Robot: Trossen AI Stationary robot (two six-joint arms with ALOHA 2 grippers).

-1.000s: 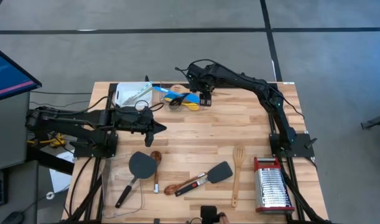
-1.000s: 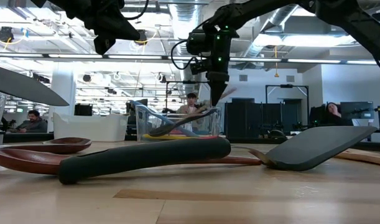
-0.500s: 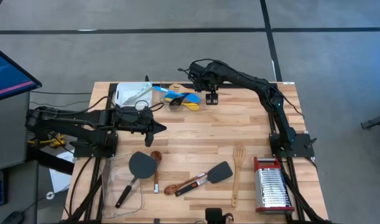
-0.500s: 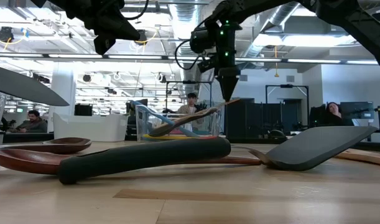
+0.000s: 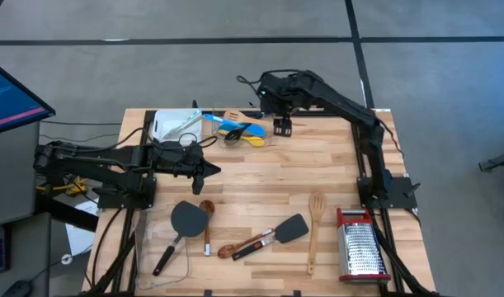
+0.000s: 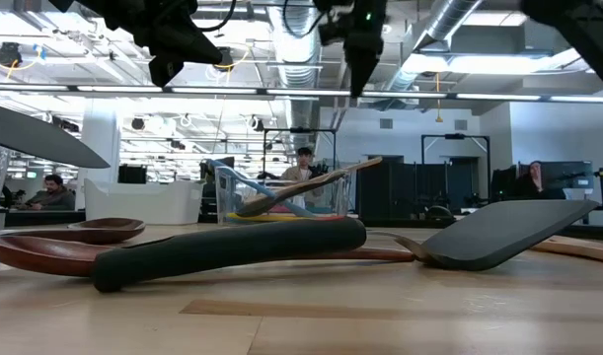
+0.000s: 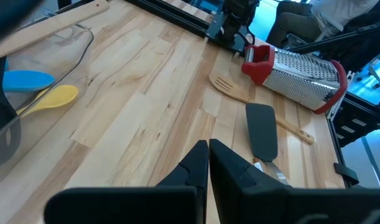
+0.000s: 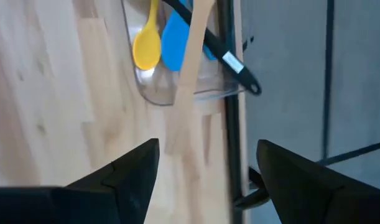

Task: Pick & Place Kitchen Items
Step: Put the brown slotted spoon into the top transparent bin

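My landmark is the clear plastic tub (image 5: 235, 128) at the far edge of the pale wooden table (image 5: 317, 169). My right gripper (image 5: 282, 125) has lifted away from it since a second ago, when it was down at the tub's rim over the wooden spatula (image 8: 188, 65); its jaws now stand wide with nothing between them. That tells me the release is done: the spatula lies across the tub's rim, handle poking out, beside the yellow silicone spoon (image 8: 146, 43) and the blue silicone spoon (image 8: 176, 45) already inside.

My left gripper (image 7: 208, 163) waits, pinched shut and empty, near the tub's table-centre side.

Well away from the tub, towards the near edge, the steel box grater with red trim (image 5: 361, 244), the dark grey spatula (image 5: 288, 228) and the slotted wooden spatula (image 5: 315, 221) are yet to be collected, I judge.

The low view shows the spatula handle tilting up over the rim; the high view barely does.
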